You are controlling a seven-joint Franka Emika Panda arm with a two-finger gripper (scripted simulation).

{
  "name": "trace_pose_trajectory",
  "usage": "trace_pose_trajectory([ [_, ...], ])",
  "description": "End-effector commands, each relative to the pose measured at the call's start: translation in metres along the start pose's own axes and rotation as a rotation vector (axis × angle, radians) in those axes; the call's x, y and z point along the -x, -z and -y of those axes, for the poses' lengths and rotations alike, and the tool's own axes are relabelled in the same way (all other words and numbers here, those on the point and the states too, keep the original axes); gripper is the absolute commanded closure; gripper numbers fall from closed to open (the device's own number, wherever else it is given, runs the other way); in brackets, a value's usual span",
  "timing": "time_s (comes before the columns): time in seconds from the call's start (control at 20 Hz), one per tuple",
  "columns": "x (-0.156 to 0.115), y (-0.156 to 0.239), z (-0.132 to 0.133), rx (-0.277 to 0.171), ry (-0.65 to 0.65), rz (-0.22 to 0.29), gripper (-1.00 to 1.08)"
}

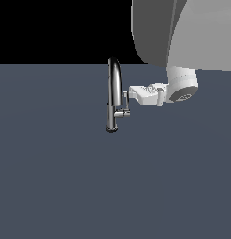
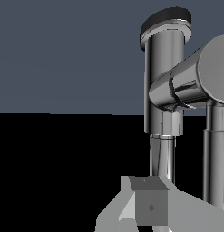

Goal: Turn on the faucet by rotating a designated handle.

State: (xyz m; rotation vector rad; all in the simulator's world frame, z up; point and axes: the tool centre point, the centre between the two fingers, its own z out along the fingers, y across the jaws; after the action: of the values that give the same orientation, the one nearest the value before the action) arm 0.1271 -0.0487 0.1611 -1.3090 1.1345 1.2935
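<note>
The tall, slim, shiny chrome faucet (image 1: pixel 113 95) with its high arched gooseneck spout is standing upright on the flat slate-grey surface (image 1: pixel 56 177), a little above the centre of the exterior view. From its straight cylindrical body a short horizontal stub is sticking out toward three o'clock, and on the end of that stub the small thin chrome blade-shaped handle (image 1: pixel 126 103) is pointing up toward twelve o'clock, so its long axis is running roughly parallel to the faucet body.

The white Panda gripper (image 1: pixel 128 95) is reaching in horizontally from three o'clock, with its fingertips arriving right at the blade's upper end. So the handle is lying directly ahead of the hand, at its nine o'clock, touching or just short of touching; the renders are too coarse to settle which.

In the wrist view the stub and the narrow blade (image 2: pixel 162 156) are in the right half of the frame, just beyond one grey finger (image 2: pixel 149 206). Only that one finger is showing clearly, so I cannot tell whether the jaws are standing apart or together.

Judging from this, the turn is depending on pushing across the blade, not along it.
</note>
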Motion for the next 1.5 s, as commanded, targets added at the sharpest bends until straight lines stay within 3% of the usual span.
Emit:
trace_pose_trajectory([
  [0.0, 0.001, 0.000, -0.002, 0.000, 0.000, 0.000, 1.08],
  [1.45, 0.006, 0.000, -0.049, 0.000, 0.000, 0.000, 1.08],
])
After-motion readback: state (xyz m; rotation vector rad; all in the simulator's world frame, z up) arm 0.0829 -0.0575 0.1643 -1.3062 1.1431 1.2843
